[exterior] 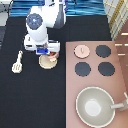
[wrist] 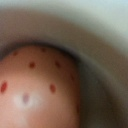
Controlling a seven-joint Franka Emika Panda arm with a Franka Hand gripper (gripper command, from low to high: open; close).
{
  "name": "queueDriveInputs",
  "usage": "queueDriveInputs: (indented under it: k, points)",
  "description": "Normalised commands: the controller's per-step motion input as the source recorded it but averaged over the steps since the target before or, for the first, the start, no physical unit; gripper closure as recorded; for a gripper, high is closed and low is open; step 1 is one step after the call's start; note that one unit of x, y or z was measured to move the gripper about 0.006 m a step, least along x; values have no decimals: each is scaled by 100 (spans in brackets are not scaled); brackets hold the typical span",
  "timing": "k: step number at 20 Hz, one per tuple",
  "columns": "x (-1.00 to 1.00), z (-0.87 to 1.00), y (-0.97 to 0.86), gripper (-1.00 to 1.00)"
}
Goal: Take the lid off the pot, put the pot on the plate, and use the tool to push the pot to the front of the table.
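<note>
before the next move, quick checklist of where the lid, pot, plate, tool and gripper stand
1. Lid off the pot, lying on the stove counter: ok.
2. Pot set on the plate: cannot tell, it is at the plate's edge under the hand.
3. Gripper low over the plate, at the pot: ok.
4. Tool untouched on the table, toward the exterior view's left: ok.
5. Pot pushed to the front: not ok.

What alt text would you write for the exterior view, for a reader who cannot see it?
The robot's claw is at the pot, by the edge of the plate on the black table; whether the pot is set down on the plate cannot be told. The lid lies on the stove counter; the tool rests at the view's left.
</note>
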Motion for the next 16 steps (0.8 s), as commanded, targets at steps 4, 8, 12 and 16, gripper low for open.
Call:
queueDriveInputs:
  k: [4,8,12,16]
  points:
    - [28,-15,-7,100]
    - [2,-25,-53,100]
    - [-3,-10,-55,100]
    - [4,14,-37,100]
